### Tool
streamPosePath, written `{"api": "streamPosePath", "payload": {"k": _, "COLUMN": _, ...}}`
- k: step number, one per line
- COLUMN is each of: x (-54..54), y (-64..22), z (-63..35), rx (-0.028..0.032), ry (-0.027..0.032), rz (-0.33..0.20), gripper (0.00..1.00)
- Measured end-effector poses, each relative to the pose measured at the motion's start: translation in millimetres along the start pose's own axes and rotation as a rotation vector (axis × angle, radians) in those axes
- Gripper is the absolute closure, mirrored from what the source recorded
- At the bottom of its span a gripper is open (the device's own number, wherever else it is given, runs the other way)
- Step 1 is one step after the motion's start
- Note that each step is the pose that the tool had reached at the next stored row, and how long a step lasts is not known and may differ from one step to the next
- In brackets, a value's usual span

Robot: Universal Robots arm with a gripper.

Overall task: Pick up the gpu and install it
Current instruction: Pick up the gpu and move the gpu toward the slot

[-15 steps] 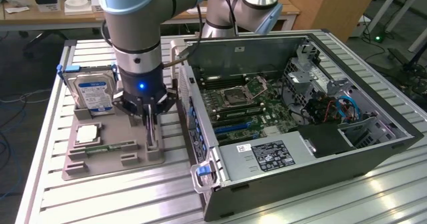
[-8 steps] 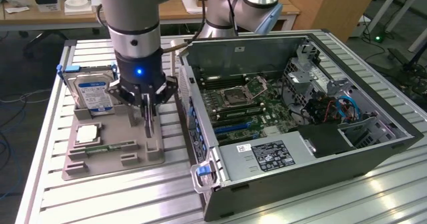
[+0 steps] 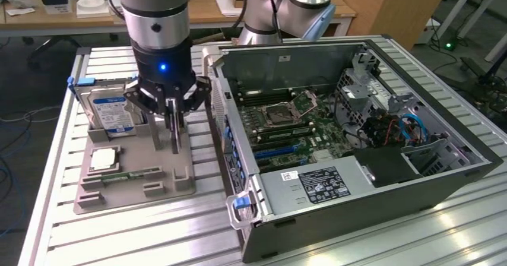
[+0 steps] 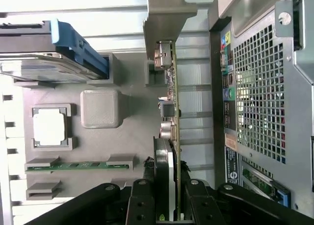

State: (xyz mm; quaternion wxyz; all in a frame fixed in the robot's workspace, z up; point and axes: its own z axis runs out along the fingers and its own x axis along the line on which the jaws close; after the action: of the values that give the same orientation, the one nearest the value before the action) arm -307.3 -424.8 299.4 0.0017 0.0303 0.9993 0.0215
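The gpu (image 3: 175, 136) is a thin dark card held on edge above the grey holder tray (image 3: 130, 198), at the tray's side nearest the computer case. In the wrist view the gpu (image 4: 171, 112) shows edge-on, with its silvery bracket (image 4: 167, 19) at the far end. My gripper (image 3: 173, 108) reaches straight down over the card, and its black fingers (image 4: 142, 198) press against both faces at the card's near end, shut on it. The card's lower edge looks clear of the tray's slot.
The open computer case (image 3: 341, 129) lies at the exterior view's right, its motherboard (image 3: 293, 123) exposed and its rear panel (image 4: 260, 102) close beside the card. On the tray stand a hard drive (image 3: 111, 108), a CPU (image 3: 104, 158) and a green memory stick (image 3: 130, 174).
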Motion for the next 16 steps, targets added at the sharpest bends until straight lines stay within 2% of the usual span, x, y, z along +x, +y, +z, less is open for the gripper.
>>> {"api": "streamPosePath", "payload": {"k": 4, "x": 0.0, "y": 0.4, "z": -8.7, "rx": 0.0000, "ry": 0.0011, "rz": -0.022, "gripper": 0.72}}
{"api": "streamPosePath", "payload": {"k": 16, "x": -0.2, "y": 2.7, "z": -62.9, "rx": -0.0001, "ry": 0.0011, "rz": -0.023, "gripper": 0.72}}
